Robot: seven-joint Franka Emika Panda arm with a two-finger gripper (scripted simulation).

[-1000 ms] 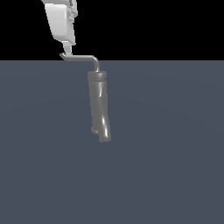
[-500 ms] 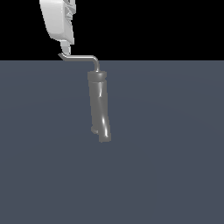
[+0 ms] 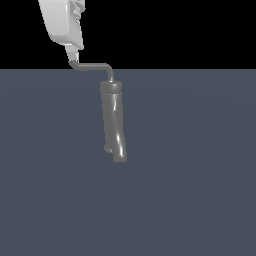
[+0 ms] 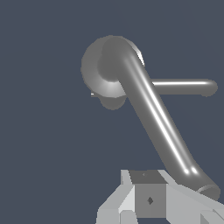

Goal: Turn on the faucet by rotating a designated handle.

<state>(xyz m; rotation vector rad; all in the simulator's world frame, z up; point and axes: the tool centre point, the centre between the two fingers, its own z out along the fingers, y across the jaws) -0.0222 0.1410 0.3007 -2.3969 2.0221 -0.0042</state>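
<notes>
The faucet (image 3: 113,122) is a thick glossy grey tube standing on the dark floor, bent at its lower end. In the wrist view I look down on its round top (image 4: 97,70). The handle (image 3: 92,65) is a thin L-shaped rod that rises from the faucet's top and runs to the exterior view's left, ending in a small hooked tip. In the wrist view the handle (image 4: 153,118) looks large and runs toward my fingers. My white gripper (image 3: 74,54) hangs above the hooked tip, touching it or just over it. Its fingers (image 4: 148,200) look closed together and hold nothing.
A flat dark grey-blue floor (image 3: 190,190) spreads around the faucet. A thinner grey bar (image 4: 186,87) sticks out sideways from under the faucet's top in the wrist view. A small knob (image 3: 107,148) shows at the faucet's base.
My gripper has shifted slightly toward the exterior view's left above the handle's tip. The handle and the faucet have not visibly moved.
</notes>
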